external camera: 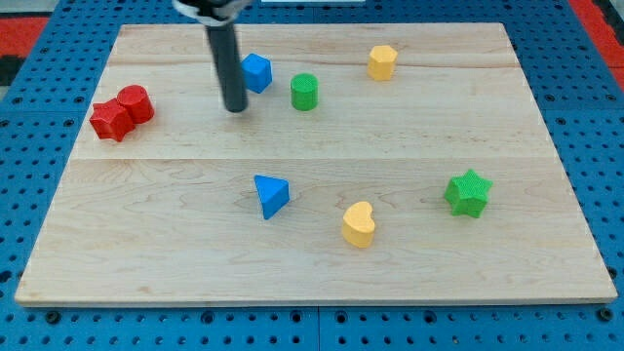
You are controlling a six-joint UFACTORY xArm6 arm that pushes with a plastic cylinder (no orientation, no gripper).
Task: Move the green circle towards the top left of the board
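The green circle [304,92] is a short green cylinder standing in the upper middle of the wooden board [175,205]. My tip [235,109] rests on the board to the left of the green circle, about a block's width and a half away, not touching it. A blue block [256,72], a faceted shape, sits between them, just up and to the right of my tip and close to the rod.
A red cylinder [136,102] and a red star [111,120] touch each other at the left edge. A yellow block [382,61] sits at the upper right, a blue triangle [271,195] and a yellow heart [359,224] at the lower middle, a green star [468,192] at the right.
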